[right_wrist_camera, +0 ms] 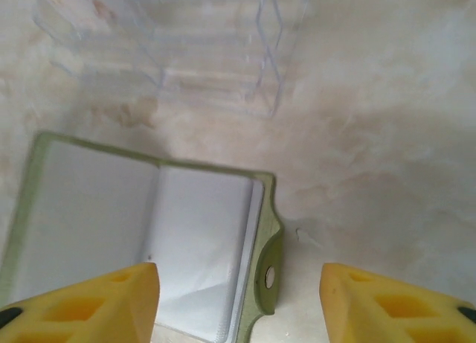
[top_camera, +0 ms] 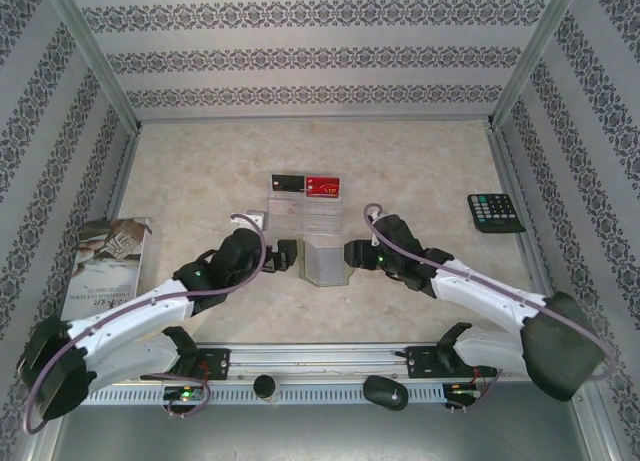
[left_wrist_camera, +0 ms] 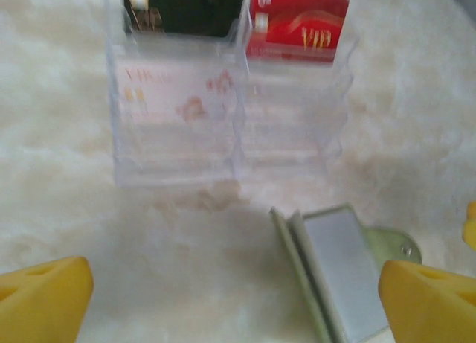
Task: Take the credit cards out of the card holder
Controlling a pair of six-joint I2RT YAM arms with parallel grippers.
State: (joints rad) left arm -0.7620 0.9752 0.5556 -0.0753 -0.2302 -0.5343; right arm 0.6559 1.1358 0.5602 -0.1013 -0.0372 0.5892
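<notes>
The olive-green card holder [top_camera: 324, 262] lies open on the table, its pale grey inside up, between my two grippers. My left gripper [top_camera: 290, 253] stands wide open just left of it; in the left wrist view the holder [left_wrist_camera: 338, 272] sits by the right fingertip of that gripper [left_wrist_camera: 234, 306]. My right gripper [right_wrist_camera: 242, 306] is open over the holder's [right_wrist_camera: 149, 231] right edge and snap tab, not touching it. Behind the holder is a clear plastic card stand with credit cards: a black one [top_camera: 287, 184] and a red one with gold lettering [top_camera: 323, 188] in its back slots.
A black calculator [top_camera: 495, 212] lies at the right by the wall. A printed booklet [top_camera: 108, 261] lies at the left edge. Patterned walls close in the table on three sides, and a metal rail [top_camera: 320, 359] runs along the near edge.
</notes>
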